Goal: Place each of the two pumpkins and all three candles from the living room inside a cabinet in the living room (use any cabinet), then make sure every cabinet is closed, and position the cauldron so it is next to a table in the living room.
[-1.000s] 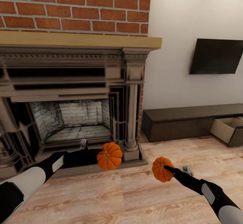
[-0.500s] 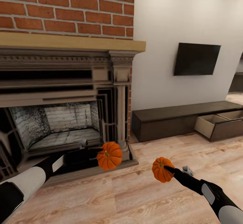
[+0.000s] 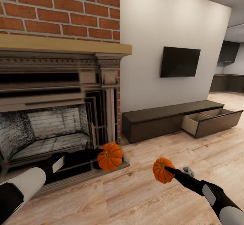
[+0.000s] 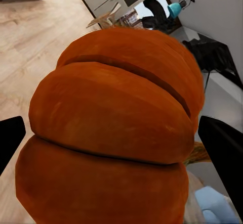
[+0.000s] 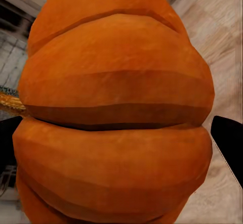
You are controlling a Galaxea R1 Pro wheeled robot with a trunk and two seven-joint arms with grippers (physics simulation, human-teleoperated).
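Note:
Both pumpkins are held above the wood floor, one in each hand. My left gripper is shut on one bright-orange pumpkin in front of the fireplace's right column. In the left wrist view that pumpkin sits between two black fingers. My right gripper is shut on the other pumpkin, seen close up in the right wrist view. The long dark-brown cabinet stands along the white wall ahead to the right. Its right-hand drawer is pulled out, with pale insides.
A brick fireplace with a wooden mantel and a raised hearth step fills the left. A black TV hangs above the cabinet. Wood floor stretches between me and the cabinet. Dark kitchen units show far right.
The whole head view has swung right: fireplace, TV and cabinet slid left in the picture, and the kitchen came into view. Both arms and pumpkins hold the same pose.

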